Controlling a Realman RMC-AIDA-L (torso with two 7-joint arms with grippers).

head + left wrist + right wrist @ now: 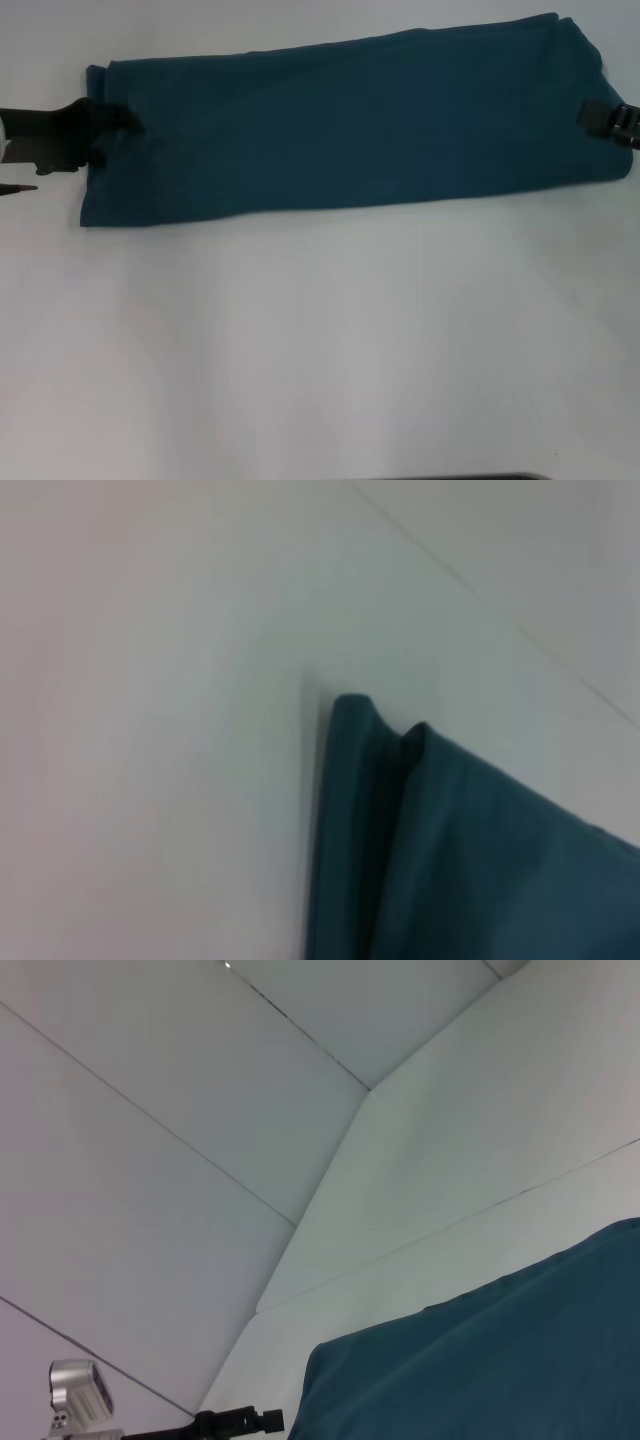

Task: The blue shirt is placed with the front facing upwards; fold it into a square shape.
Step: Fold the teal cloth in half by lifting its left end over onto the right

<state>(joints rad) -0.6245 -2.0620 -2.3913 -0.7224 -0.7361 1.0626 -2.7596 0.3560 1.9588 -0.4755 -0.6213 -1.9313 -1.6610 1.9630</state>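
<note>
The blue shirt [350, 125] lies folded into a long band across the far part of the white table, plain side up, with no lettering showing. My left gripper [128, 122] sits at the band's left end, its tips open at the cloth edge. At the right end my right gripper [588, 113] is open above the cloth. The left wrist view shows the shirt's layered end [450, 860] with a small raised pinch. In the right wrist view the shirt [490, 1360] stretches away toward the far-off left gripper [240, 1422].
The white table [320, 350] spreads wide in front of the shirt toward me. A thin dark strip [470, 477] runs along the table's near edge. Pale wall panels [200, 1110] rise behind the table.
</note>
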